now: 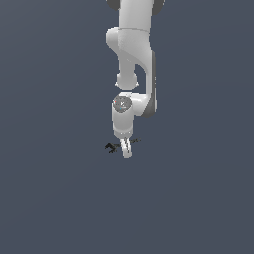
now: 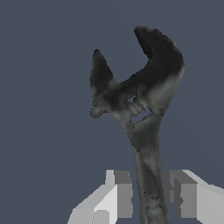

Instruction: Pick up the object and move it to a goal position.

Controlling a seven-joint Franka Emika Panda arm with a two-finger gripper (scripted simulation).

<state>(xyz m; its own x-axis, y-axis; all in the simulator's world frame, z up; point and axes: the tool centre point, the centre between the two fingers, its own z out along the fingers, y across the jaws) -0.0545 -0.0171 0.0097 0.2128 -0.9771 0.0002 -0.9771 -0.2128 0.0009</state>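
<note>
In the exterior view, going left to right, we first meet the forked head of the small dark grey-black metal wrench (image 1: 110, 147), which pokes out at about nine o'clock from the white two-fingered end effector (image 1: 126, 153); a thin sliver of its handle shows past the fingers at roughly three o'clock. The white jointed robot arm (image 1: 133, 54) descends from twelve o'clock over the plain grey-blue tabletop (image 1: 49, 198).

In the wrist view the wrench (image 2: 140, 109) has its handle running between the two pale fingers (image 2: 120, 194), its forked head well beyond them. The end effector (image 2: 151, 197) is spread, with a gap visible on each side of the handle, so nothing is pinched yet.

We judge the risks as these: the handle is thin and sits closer to one finger, so closing may nudge or twist it. The heavy head lies far from the grip point, so once lifted the wrench could pivot or slip out.
</note>
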